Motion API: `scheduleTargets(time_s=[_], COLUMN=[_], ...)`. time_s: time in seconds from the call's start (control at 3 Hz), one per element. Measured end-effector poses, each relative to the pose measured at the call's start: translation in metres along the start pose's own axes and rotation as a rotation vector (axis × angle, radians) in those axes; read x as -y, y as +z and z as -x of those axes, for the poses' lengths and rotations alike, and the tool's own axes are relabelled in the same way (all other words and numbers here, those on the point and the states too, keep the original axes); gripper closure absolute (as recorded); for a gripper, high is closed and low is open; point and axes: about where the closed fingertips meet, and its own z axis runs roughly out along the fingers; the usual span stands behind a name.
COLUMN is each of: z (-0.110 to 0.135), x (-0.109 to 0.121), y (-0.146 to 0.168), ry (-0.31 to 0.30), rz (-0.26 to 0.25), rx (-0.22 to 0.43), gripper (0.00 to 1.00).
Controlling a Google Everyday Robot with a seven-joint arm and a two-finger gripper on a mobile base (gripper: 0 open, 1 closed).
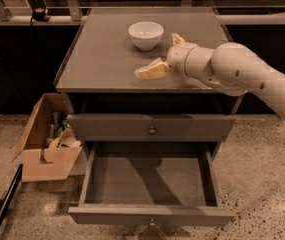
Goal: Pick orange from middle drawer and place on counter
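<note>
Camera view looked down on the counter (102, 59), with a closed drawer (112, 127) beneath it. The robot arm (232, 69) reached in from the right across the counter's right half. Below, the middle drawer (147, 184) stood pulled out, its floor bare. A cardboard box (39, 144) sat on the floor at the left. A white bowl (145, 34) stood near the counter's back edge. Just right of and in front of the bowl, the gripper (158, 55) was released, its fingers spread wide over the counter and nothing between them. Where the orange lay could not be told.
</note>
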Motion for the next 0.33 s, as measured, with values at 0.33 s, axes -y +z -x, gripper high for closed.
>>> scheduleTargets(time_s=[0.33], z=[0.0], x=[0.0], y=[0.0], ry=[0.0], rz=[0.0], rx=[0.0], gripper=[0.0])
